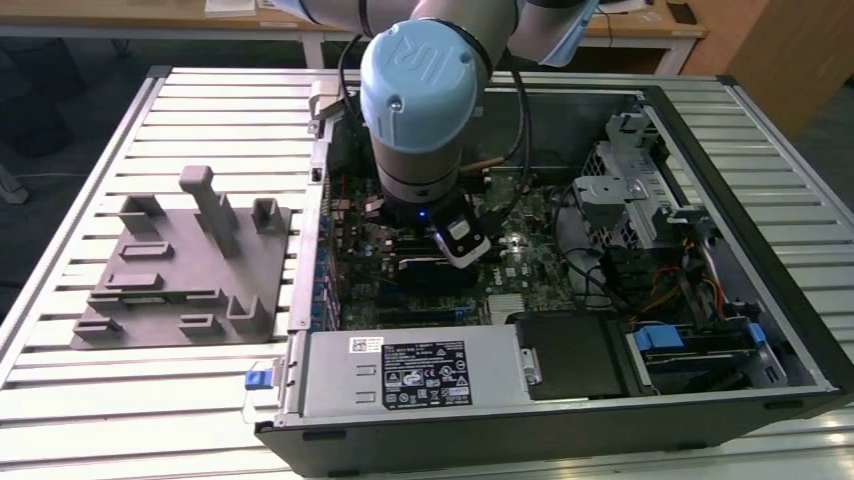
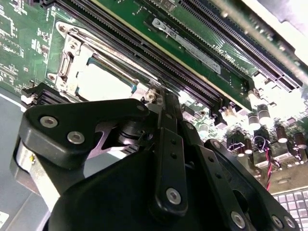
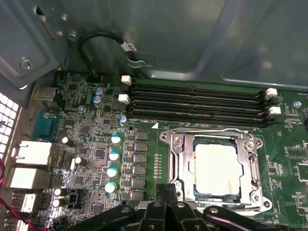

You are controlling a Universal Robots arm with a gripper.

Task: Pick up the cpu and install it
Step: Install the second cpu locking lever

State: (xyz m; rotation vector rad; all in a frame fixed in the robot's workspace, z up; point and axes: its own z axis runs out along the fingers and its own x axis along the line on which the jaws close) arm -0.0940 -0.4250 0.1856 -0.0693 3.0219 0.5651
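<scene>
Arm reaches down from the far side of the exterior view into the open PC case, wrist roughly vertical, blue joint cap toward the camera. Gripper hangs low over the motherboard, about mid-board, just beside the socket area. Fingers: both wrist views show only the black linkages, and in the first wrist view the two finger bars run side by side, close together, with nothing visible between them; whether the tips actually touch cannot be told. The cpu lies flat in the socket, silvery-white top facing up, sitting inside the metal retention frame; in the second wrist view the same cpu shows as a pale square within the frame, just past the gripper linkage. The gripper is near it but apart from it, not gripping it. Four black memory slots run along the board beside the socket, toward the case wall; a row of capacitors sits on the socket's other side. On the exterior view's left, the grey plastic fixture sits on the slatted table, right beside the case. The power supply occupies the near edge of the case.
</scene>
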